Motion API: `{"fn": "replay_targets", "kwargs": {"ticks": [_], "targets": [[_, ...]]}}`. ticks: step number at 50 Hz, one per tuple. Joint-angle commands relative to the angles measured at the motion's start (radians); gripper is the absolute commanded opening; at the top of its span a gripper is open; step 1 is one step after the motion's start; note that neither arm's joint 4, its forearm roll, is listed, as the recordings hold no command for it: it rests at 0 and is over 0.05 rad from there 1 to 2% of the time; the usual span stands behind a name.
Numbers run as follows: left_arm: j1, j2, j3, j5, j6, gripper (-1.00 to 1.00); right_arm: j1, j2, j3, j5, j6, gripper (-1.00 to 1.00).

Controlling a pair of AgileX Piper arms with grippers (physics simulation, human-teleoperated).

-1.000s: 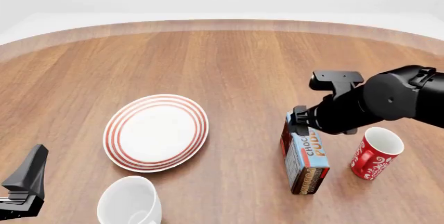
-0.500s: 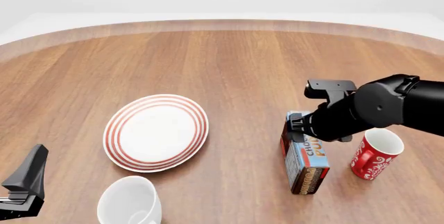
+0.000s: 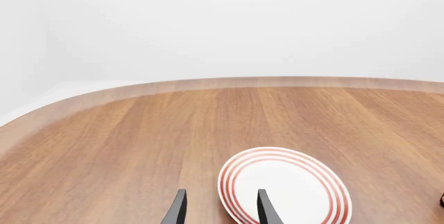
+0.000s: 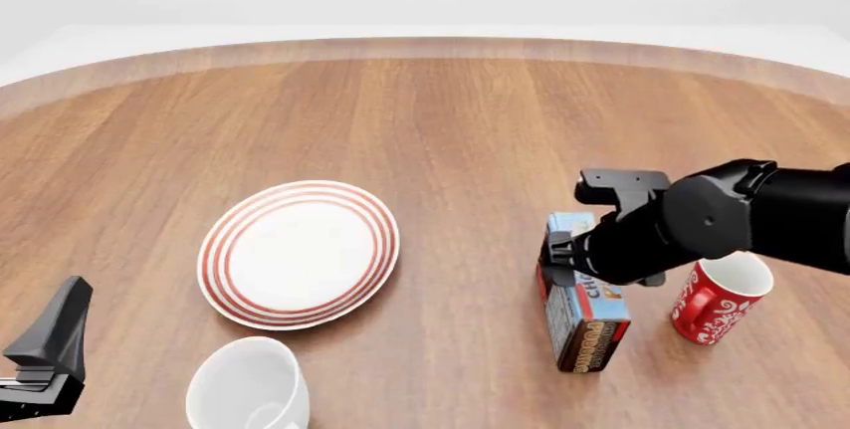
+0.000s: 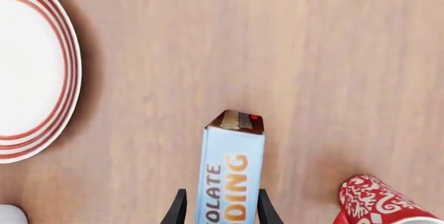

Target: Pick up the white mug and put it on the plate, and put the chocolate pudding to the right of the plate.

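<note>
The chocolate pudding box lies on the table, right of the plate, with its light blue face up. My right gripper is lowered over the box's far end. In the right wrist view the right gripper is open, with its fingers on either side of the box. The white mug stands upright near the front edge, just below the plate. My left gripper is at the front left, open and empty, with the plate ahead of it.
A red mug with white patterns stands close to the right of the pudding box; it also shows in the right wrist view. The table's far edge curves along the back.
My right arm has come down and slightly towards the front, bringing its open fingers around the far end of the pudding box. The left arm, mugs and plate have not moved.
</note>
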Motion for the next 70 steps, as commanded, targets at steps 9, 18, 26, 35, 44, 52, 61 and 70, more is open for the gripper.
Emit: {"fn": "replay_targets", "kwargs": {"ticks": [9,18,26,35,44,52,61,70], "targets": [[0.0,0.0,0.0,0.0,0.0,1.0,0.0,0.027,0.017,-0.022,0.005,1.0],[0.0,0.0,0.0,0.0,0.0,1.0,-0.032,0.001,0.016,-0.014,-0.022,-1.0],[0.0,0.0,0.0,0.0,0.0,1.0,-0.025,-0.019,0.011,-0.005,-0.022,-1.0],[0.0,0.0,0.0,0.0,0.0,1.0,-0.01,-0.04,-0.007,0.009,-0.008,-1.0],[0.0,0.0,0.0,0.0,0.0,1.0,0.013,-0.053,-0.032,0.026,0.009,-1.0],[0.0,0.0,0.0,0.0,0.0,1.0,0.024,-0.07,-0.054,0.04,0.022,-1.0],[0.0,0.0,0.0,0.0,0.0,1.0,0.039,-0.08,-0.088,0.047,0.04,-1.0],[0.0,0.0,0.0,0.0,0.0,1.0,0.055,-0.076,-0.12,0.053,0.063,-1.0]]}}
